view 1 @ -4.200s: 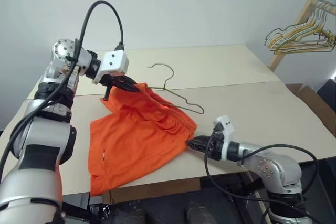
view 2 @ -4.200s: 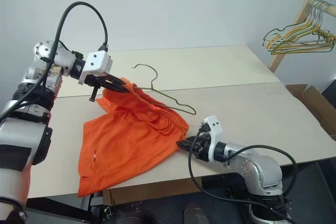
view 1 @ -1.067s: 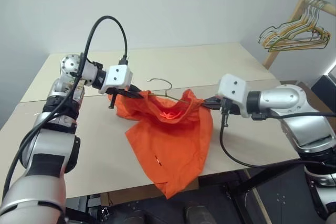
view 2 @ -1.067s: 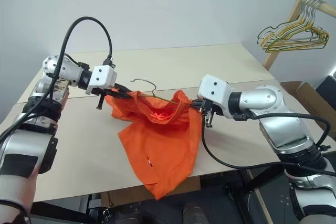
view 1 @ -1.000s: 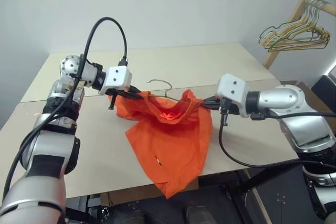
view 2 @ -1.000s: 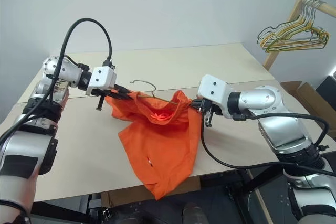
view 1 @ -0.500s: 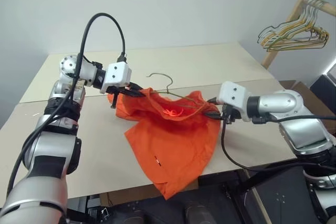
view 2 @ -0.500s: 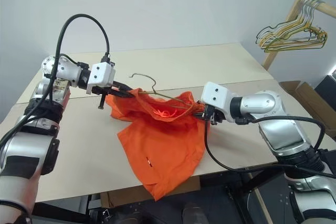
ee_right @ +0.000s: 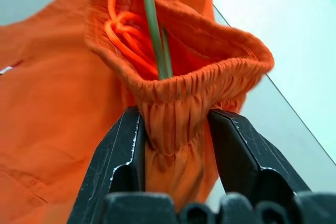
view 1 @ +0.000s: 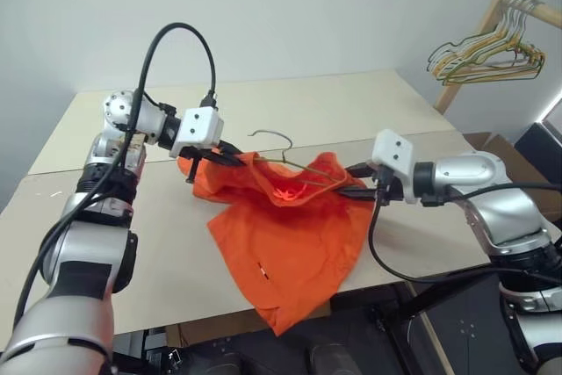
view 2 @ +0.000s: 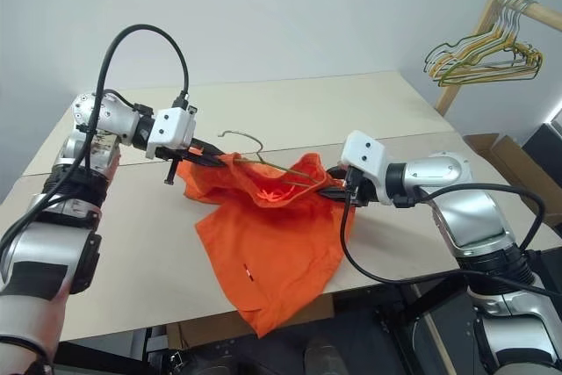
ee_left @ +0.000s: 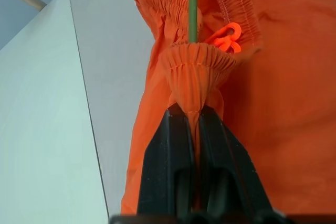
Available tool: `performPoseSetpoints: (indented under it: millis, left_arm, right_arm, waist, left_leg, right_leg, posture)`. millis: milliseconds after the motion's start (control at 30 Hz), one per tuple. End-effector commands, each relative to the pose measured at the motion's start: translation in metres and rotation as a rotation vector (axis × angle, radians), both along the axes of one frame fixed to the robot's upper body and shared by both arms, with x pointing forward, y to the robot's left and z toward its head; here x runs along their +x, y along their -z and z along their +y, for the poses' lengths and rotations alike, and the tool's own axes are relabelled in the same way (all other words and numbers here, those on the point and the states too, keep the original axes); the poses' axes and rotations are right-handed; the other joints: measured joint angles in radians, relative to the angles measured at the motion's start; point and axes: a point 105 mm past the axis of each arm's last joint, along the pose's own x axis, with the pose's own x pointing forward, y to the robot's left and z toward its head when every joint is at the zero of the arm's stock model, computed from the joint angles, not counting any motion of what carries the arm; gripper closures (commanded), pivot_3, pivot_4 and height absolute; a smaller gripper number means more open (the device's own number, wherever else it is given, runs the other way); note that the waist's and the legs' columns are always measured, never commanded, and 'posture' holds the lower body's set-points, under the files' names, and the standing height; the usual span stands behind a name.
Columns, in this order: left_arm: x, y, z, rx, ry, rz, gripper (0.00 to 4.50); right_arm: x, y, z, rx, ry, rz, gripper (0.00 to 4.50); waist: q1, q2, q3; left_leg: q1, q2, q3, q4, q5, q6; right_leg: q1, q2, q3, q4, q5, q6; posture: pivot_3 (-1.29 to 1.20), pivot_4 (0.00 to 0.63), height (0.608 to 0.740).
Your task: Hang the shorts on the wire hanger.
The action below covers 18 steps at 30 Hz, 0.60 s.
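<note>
Waistband of the bright orange thin fabric shorts (view 1: 290, 217) ran crosswise between both grippers, above the beige table (view 1: 351, 111); thin olive-green wire hanger (view 1: 283, 154) lay along it inside. Left gripper (ee_left: 195, 121) pinched one end tight; right gripper (ee_right: 176, 124) stood part-spread round the other, slightly nearer the front edge.

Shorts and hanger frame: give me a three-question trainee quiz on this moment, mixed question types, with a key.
1. True or false: the left gripper is shut on the waistband of the shorts.
2. What runs through the waistband opening? A) the hanger B) a rope C) nothing
3. Where does the lower part of the shorts lie?

Key: 1 true. 2 A. 3 On the table, with its end past the front edge.
</note>
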Motion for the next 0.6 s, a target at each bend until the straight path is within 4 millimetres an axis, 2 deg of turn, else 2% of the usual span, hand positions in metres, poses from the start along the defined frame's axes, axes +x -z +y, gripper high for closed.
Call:
performPoseSetpoints:
  millis: [33,267,367,400,533,600]
  left_arm:
    - [-0.002,-0.012,-0.008,0.006,0.036,-0.076,4.5]
    - [-0.005,-0.02,-0.012,-0.012,0.061,-0.094,4.5]
    - [-0.003,-0.017,-0.007,0.004,0.04,-0.104,4.5]
    - [-0.003,-0.017,-0.006,-0.002,0.036,-0.103,4.5]
    - [-0.001,-0.017,-0.003,-0.034,0.011,-0.091,4.5]
    - [0.003,-0.015,0.001,-0.045,-0.022,-0.09,4.5]
  right_arm:
    - [-0.005,-0.008,0.008,0.0,-0.043,-0.032,2.34]
    - [0.0,0.006,0.005,-0.064,-0.01,-0.002,2.34]
    - [0.002,0.005,0.002,-0.054,0.019,0.024,2.86]
    - [0.002,0.005,0.001,-0.054,0.024,0.028,3.3]
    - [0.004,0.001,-0.002,-0.042,0.045,0.03,4.45]
    - [0.005,-0.003,-0.003,-0.026,0.061,0.029,4.48]
  waist:
    - [-0.001,0.0,0.0]
    - [-0.002,0.0,0.0]
    - [-0.002,0.0,0.0]
    - [-0.002,0.0,0.0]
    - [-0.002,0.0,0.0]
    - [-0.002,0.0,0.0]
  left_leg:
    - [0.0,0.0,0.0,0.0,0.0,0.0]
    - [0.0,0.0,0.0,0.0,0.0,0.0]
    - [0.0,0.0,0.0,0.0,0.0,0.0]
    - [0.0,0.0,0.0,0.0,0.0,0.0]
    - [0.0,0.0,0.0,0.0,0.0,0.0]
    - [0.0,0.0,0.0,0.0,0.0,0.0]
  right_leg:
    - [0.0,0.0,0.0,0.0,0.0,0.0]
    - [0.0,0.0,0.0,0.0,0.0,0.0]
    - [0.0,0.0,0.0,0.0,0.0,0.0]
    - [0.0,0.0,0.0,0.0,0.0,0.0]
    - [0.0,0.0,0.0,0.0,0.0,0.0]
    - [0.0,0.0,0.0,0.0,0.0,0.0]
  posture:
    - [-0.16,0.0,0.74]
    - [-0.15,0.0,0.74]
    - [-0.16,0.0,0.74]
    - [-0.16,0.0,0.74]
    - [-0.16,0.0,0.74]
    - [-0.16,0.0,0.74]
